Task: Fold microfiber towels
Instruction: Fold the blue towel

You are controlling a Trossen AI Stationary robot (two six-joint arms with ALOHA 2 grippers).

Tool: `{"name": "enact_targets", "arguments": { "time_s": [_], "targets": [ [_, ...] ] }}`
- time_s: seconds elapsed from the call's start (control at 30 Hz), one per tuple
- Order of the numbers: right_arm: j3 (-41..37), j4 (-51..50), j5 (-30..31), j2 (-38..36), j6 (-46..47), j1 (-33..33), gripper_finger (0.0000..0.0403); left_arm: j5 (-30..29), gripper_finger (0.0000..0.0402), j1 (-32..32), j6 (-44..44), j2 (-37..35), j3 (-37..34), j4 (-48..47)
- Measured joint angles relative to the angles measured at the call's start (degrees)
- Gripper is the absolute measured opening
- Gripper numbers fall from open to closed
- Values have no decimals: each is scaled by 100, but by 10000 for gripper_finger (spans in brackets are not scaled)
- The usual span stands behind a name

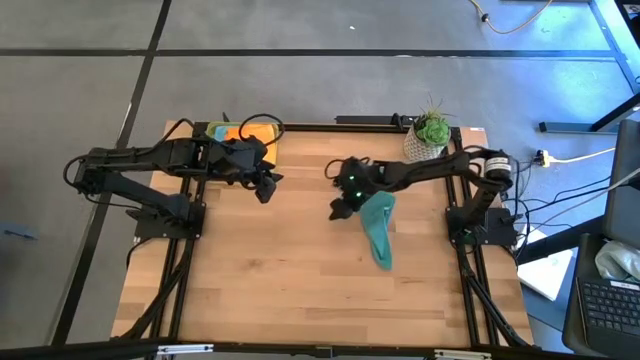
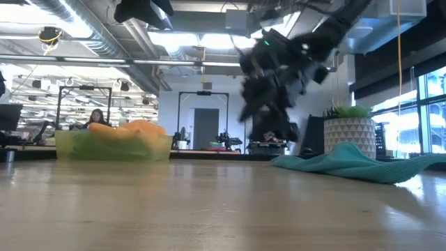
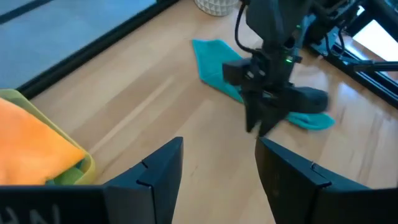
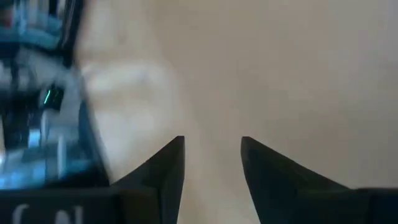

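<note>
My right gripper (image 1: 338, 211) hangs empty, jaws apart, at nine o'clock of the crumpled teal microfiber towel (image 1: 378, 228); I judge folding barely begun.

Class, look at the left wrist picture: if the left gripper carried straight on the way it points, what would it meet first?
Probably the right gripper, which hangs directly ahead of the open left gripper, above the crumpled teal microfiber towel on the wooden table. Depth is unclear, so it might pass under it to the towel.
</note>
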Motion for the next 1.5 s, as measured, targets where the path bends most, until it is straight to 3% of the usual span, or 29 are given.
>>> {"name": "enact_targets", "arguments": {
  "time_s": [0.1, 0.27, 0.37, 0.47, 0.6, 0.7, 0.9, 1.1, 1.27, 1.5],
  "targets": [
    [618, -822, -10, 39, -221, 171, 159, 64, 192, 0, 9, 0, 0, -1],
    [1462, -2994, 2224, -586, -330, 308, 159, 134, 192, 0, 9, 0, 0, -4],
    [1184, -3531, 3023, -1183, -58, 399, 154, 188, 192, 0, 9, 0, 0, -1],
    [104, -3380, 2913, -1875, 871, 480, 144, 186, 192, -14, 7, 0, 0, 9],
    [-1414, -1971, 2881, -2956, 2320, 629, 134, 186, 192, -14, -32, 0, 0, 34],
    [-2053, -1054, 2885, -3505, 2909, 793, 134, 184, 192, -11, 15, 0, 0, 80],
    [-2285, -2185, 3207, -3950, 3039, 1486, 134, 125, 192, -7, 293, 0, 0, 285],
    [-2447, -2327, 3843, -4011, 3761, 2170, 137, 122, 192, -7, 291, 0, 0, 306],
    [-2690, -2391, 4540, -4037, 4898, 1900, 167, 121, 192, -9, 263, 0, 0, 397],
    [-3237, -735, 3975, -3872, 4978, 1382, 211, 16, 192, -9, 263, 0, 0, 445]
  ]
}}
